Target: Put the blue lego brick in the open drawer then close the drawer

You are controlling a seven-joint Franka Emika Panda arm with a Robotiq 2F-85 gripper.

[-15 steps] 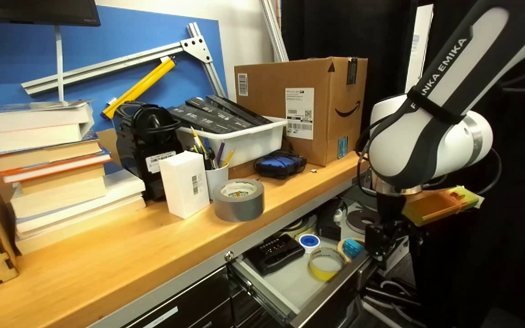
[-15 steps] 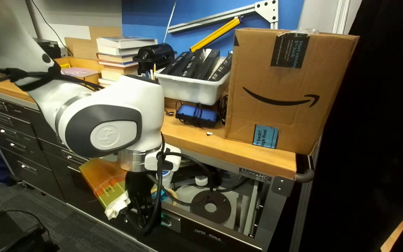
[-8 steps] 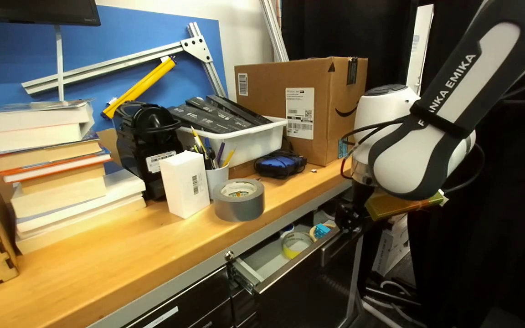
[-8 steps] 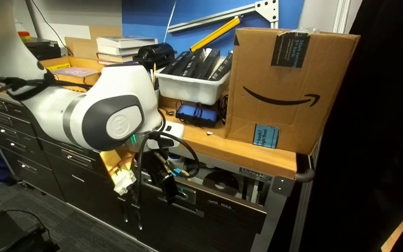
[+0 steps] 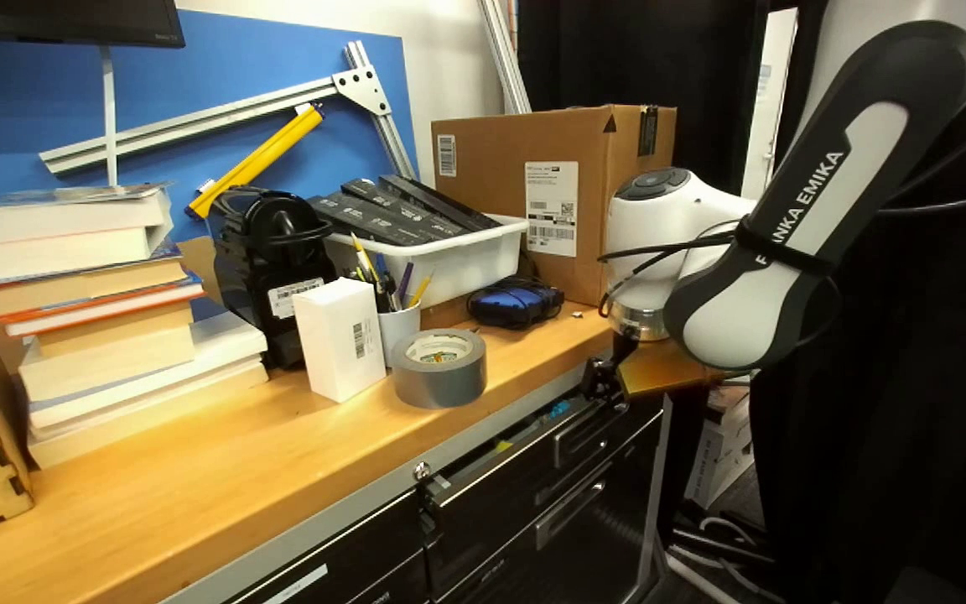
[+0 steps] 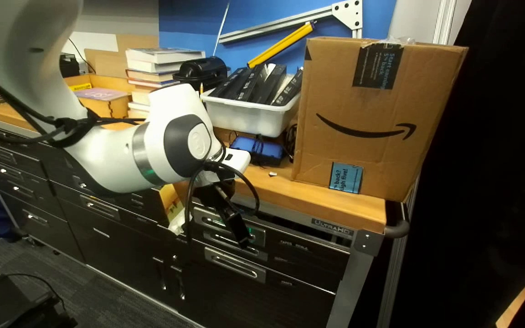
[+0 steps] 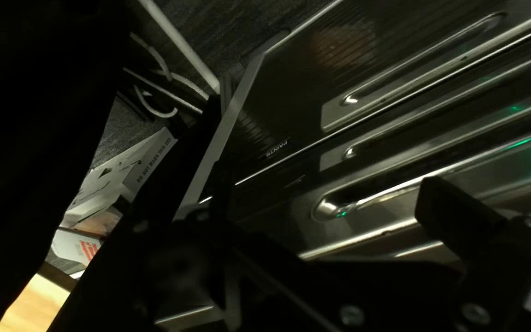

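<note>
The drawer [image 5: 525,470] is pushed mostly in. A narrow gap shows along its top edge in both exterior views, and its dark front also shows in an exterior view [image 6: 306,248]. The light-blue lego brick [image 5: 559,409] shows as a small patch inside this gap. My gripper [image 5: 602,382] is at the drawer's front top edge, near the handle. It also shows in an exterior view [image 6: 234,221], in front of the drawer face. In the wrist view the gripper's [image 7: 325,207] dark fingers stand apart, with the metal drawer front between and behind them. Whether they touch it is hard to tell.
A wooden worktop [image 5: 307,470] lies above the drawer. On it are a grey tape roll [image 5: 439,369], a white box [image 5: 340,340], a dark-blue object [image 5: 516,304], a white bin [image 5: 458,264] and a large cardboard box [image 5: 558,201]. More dark drawers [image 6: 235,264] lie below.
The drawer has slid inward from wide open to a narrow gap. My gripper has moved with its front toward the cabinet. The brick has moved inward with the drawer.
</note>
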